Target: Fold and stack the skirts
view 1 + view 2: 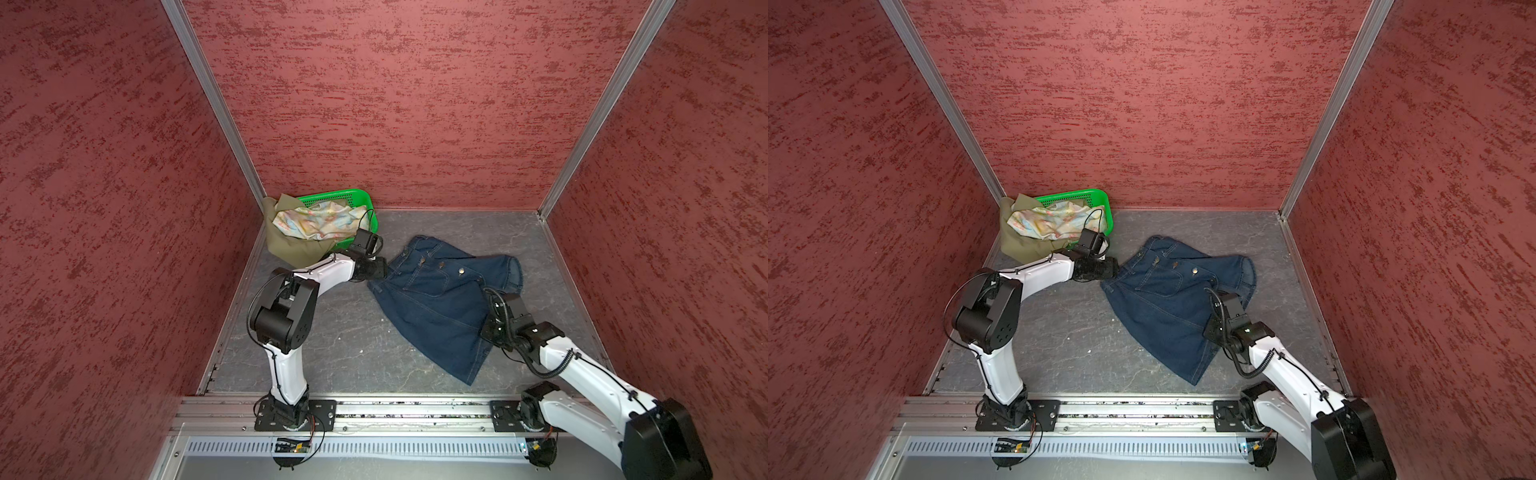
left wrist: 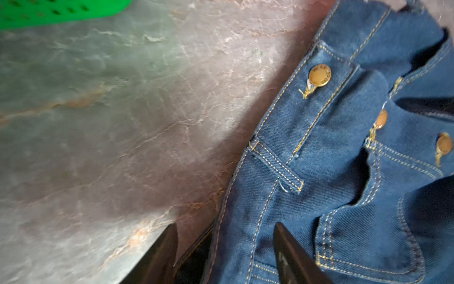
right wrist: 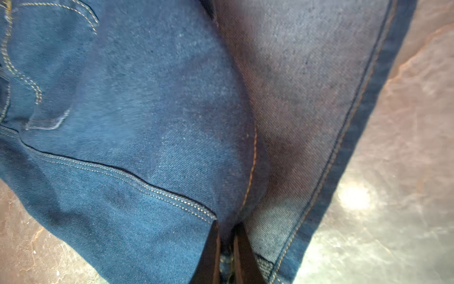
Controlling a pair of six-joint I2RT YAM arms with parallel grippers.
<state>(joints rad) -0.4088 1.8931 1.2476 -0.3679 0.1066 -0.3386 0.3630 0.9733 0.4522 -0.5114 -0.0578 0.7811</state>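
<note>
At the right end effector (image 3: 227, 227): clamped tight on a raised ridge of the denim skirt (image 3: 147, 123), with the paler inner side of the cloth showing just beside the pinch. At the left end effector (image 2: 223, 232): parted, straddling the skirt's waistband edge near a belt loop (image 2: 275, 167), one finger over bare counter (image 2: 98, 123), the other over denim. Brass buttons (image 2: 319, 75) just beyond. In both top views, spread on the grey counter right of middle, waistband toward the left. In the far left corner, a green basket (image 1: 361, 197) holding the floral skirt (image 1: 316, 222). Draped over its near rim onto the counter, the olive skirt (image 1: 291, 247).
</note>
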